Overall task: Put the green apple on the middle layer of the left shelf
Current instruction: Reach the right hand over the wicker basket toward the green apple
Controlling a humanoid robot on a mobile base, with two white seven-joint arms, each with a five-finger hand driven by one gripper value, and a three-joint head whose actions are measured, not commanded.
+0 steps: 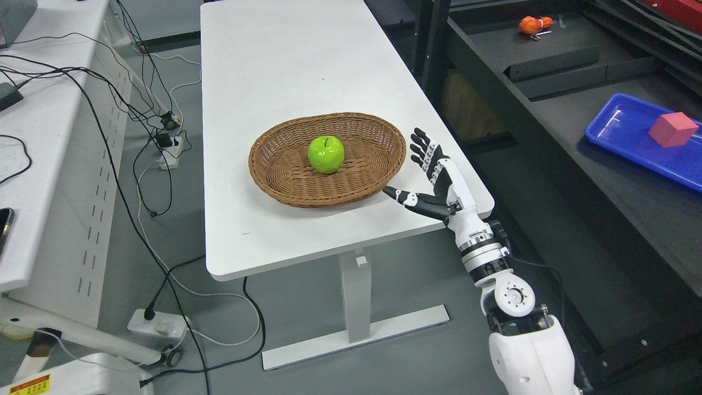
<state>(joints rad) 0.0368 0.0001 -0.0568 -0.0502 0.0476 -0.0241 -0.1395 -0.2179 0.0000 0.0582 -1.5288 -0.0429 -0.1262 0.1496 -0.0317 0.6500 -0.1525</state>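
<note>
A green apple lies upright in the middle of a brown wicker basket on a white table. My right hand comes in from the lower right and hovers over the table's right edge, just right of the basket. Its fingers are spread, its thumb points toward the basket, and it holds nothing. It is apart from the apple. My left arm is not in view.
A dark shelf unit stands to the right, holding a blue tray with a pink cube and an orange object further back. A white desk with cables stands at left. Power strips lie on the floor.
</note>
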